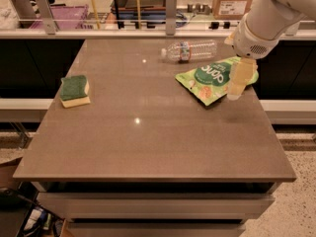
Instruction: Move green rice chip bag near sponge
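Note:
The green rice chip bag lies flat on the brown table at the right rear, light green with a dark green round logo. The sponge, dark green on top with a yellow base, sits at the table's left side, far from the bag. My gripper hangs from the white arm over the bag's right end, its pale yellow fingers pointing down in front of the bag.
A clear plastic bottle lies on its side just behind the bag. A counter with rails, a cardboard box and bins runs behind the table. The table's right edge is close to the gripper.

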Action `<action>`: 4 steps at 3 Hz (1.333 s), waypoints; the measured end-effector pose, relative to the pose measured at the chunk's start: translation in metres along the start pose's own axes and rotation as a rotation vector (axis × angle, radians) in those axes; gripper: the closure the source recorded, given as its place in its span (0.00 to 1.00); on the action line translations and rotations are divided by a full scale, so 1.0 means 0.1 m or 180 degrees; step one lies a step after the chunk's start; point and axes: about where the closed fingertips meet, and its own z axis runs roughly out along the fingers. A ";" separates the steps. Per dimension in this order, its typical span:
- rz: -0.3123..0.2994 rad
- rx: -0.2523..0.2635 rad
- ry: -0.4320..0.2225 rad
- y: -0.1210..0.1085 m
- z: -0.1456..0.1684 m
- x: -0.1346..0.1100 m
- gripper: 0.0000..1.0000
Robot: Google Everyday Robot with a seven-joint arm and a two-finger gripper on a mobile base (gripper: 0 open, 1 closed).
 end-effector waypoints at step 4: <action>-0.0060 -0.0354 0.0094 -0.03 0.54 0.17 0.00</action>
